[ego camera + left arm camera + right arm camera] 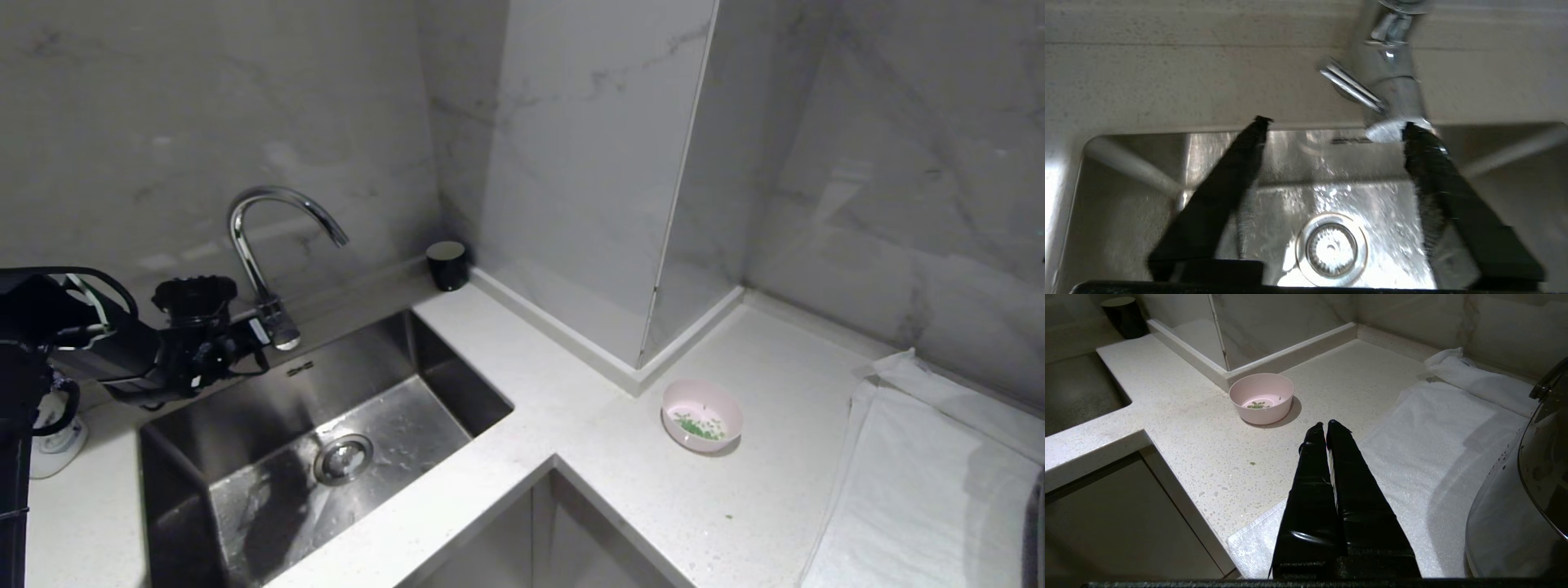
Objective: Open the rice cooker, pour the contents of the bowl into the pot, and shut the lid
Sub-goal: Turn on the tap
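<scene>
While the left gripper hangs over the steel sink with its two black fingers spread wide and nothing between them, the bowl sits way off on the other leg of the white counter, just in front of the marble column's corner. So it's well apart from that gripper, with the sink and a stretch of counter in between. The wrist cam there looks straight down at the drain, and the tap base is right by one fingertip.

The right gripper has its fingers pressed together, holding nothing, hovering over the counter edge beside a white towel. The bowl is a bit ahead of its tips, not touching. The green bits lie scattered on the bowl's bottom, and one stray green speck is on the counter.

Hard-to-see stuff: the right arm doesn't show in the head view at all. The left wrist picture is smeared. At the edge of the right wrist view there's a shiny rounded thing cut off by the frame, can't tell what it is. A small dark cup stands in the back corner.
</scene>
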You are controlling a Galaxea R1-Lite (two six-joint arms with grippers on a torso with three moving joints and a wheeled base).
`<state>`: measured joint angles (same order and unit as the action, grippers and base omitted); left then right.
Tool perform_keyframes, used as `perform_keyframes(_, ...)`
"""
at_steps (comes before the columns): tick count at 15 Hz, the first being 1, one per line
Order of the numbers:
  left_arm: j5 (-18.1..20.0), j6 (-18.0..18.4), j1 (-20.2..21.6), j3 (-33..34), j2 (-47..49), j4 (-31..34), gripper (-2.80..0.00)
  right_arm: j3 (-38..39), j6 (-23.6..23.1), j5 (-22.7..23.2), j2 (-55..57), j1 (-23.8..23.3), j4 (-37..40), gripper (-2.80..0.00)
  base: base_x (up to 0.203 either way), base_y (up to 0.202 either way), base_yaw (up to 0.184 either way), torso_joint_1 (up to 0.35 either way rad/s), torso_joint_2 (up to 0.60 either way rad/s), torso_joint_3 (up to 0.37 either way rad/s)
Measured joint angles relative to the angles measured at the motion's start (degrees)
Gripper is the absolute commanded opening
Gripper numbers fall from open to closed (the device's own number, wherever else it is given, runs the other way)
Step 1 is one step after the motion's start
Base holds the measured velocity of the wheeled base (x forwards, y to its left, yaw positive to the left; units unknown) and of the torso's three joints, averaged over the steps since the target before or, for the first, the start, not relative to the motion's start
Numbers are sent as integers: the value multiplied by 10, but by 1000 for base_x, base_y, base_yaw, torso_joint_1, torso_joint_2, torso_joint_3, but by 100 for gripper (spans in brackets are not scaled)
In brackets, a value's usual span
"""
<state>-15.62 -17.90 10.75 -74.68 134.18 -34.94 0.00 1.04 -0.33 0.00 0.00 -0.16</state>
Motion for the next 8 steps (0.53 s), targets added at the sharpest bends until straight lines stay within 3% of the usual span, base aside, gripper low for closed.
perform_keyframes(8, -14, -19, 5, -77, 49, -1, 0, 0, 0, 0, 0, 0, 0, -280, 0, 0, 0, 0, 0, 0)
